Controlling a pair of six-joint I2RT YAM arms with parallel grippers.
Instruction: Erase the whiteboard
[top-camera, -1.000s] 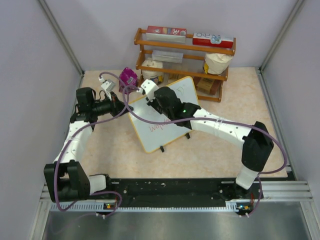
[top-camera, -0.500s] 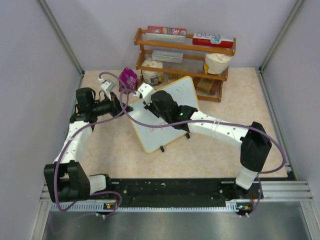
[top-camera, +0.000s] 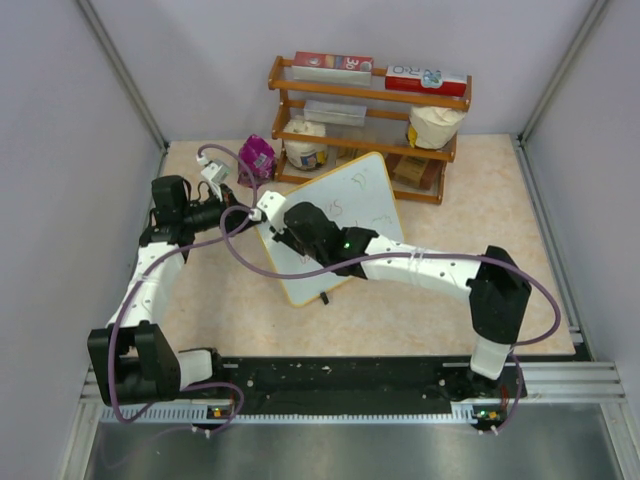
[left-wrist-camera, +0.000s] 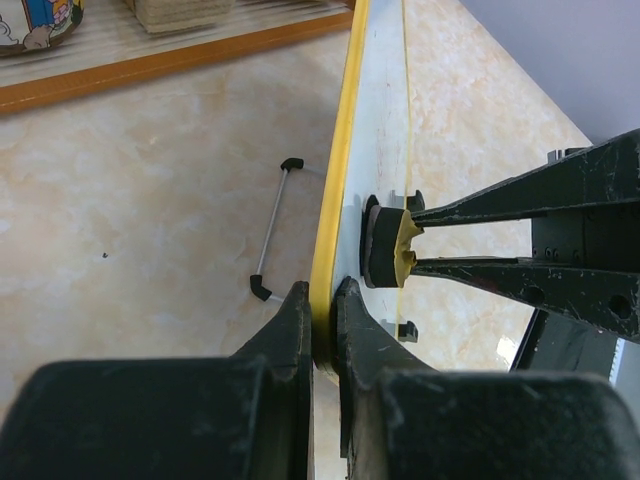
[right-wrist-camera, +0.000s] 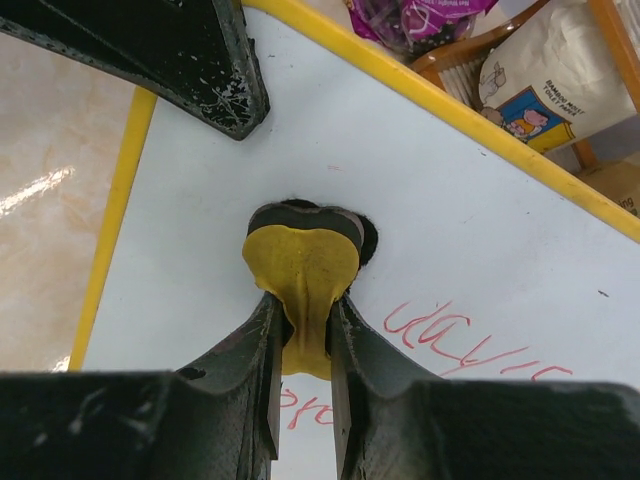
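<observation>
The whiteboard (top-camera: 350, 205), white with a yellow frame, stands tilted in the middle of the table. My left gripper (top-camera: 243, 207) is shut on its left yellow edge (left-wrist-camera: 322, 320). My right gripper (top-camera: 270, 217) is shut on a yellow eraser with a black pad (right-wrist-camera: 300, 260) and presses it on the board face (right-wrist-camera: 470, 220) near that left edge. The eraser also shows in the left wrist view (left-wrist-camera: 385, 245). Red writing (right-wrist-camera: 465, 345) lies to the right of the eraser and below it. My right arm hides the middle and lower right corner of the board in the top view.
A wooden shelf (top-camera: 370, 95) with boxes and bags stands behind the board. A purple packet (top-camera: 257, 153) and a white jar (top-camera: 305, 150) sit by the board's far left corner. A wire foot (left-wrist-camera: 272, 240) sticks out behind the board.
My right gripper has slid the eraser across the board toward its left edge and nearer to the left gripper. The left gripper and the board have held still.
</observation>
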